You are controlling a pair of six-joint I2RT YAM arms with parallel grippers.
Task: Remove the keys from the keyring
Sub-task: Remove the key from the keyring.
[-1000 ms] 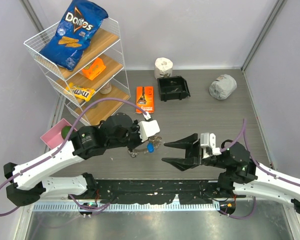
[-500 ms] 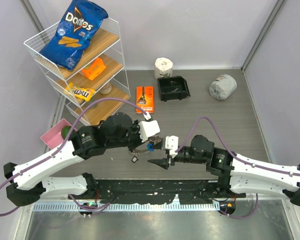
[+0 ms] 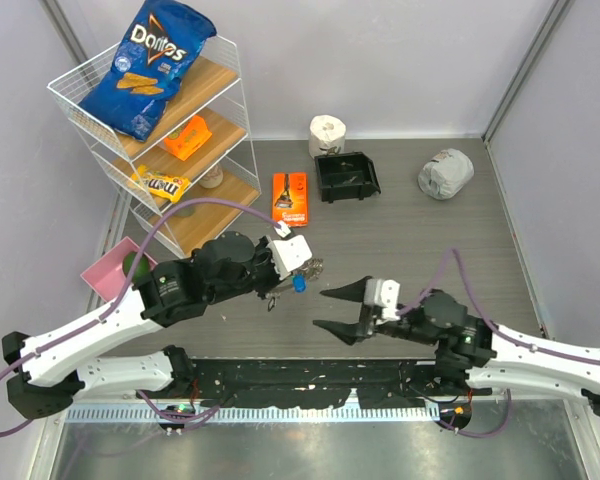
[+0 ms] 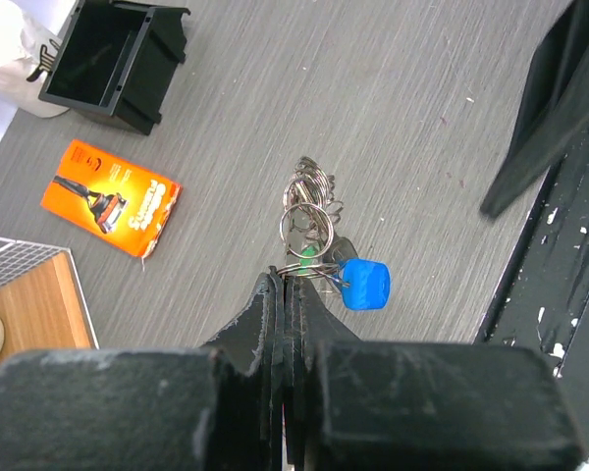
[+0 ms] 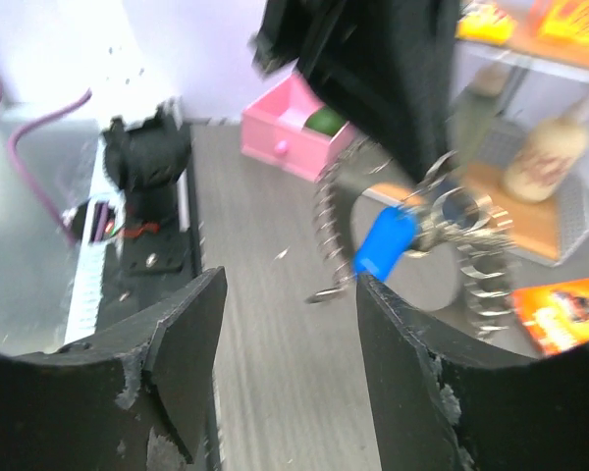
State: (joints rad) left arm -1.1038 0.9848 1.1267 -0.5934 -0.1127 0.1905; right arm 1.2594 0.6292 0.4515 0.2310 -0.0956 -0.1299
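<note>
While the left gripper (image 4: 285, 287) presses its jaws together on the keyring (image 4: 305, 218) and holds it clear of the table (image 4: 422, 118), the step in hand looks like presenting the ring for stripping. The ring hangs at twelve o'clock from those fingertips, with the blue-headed key (image 4: 364, 285) at three o'clock. Further out, at about four o'clock in the top view, the right gripper (image 3: 332, 308) stands spread wide. Next it probably has to close on that key and work it off.

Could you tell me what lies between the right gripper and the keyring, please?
Nothing: in the top view, only bare table separates the open right gripper from the keyring held by the shut left gripper.
</note>
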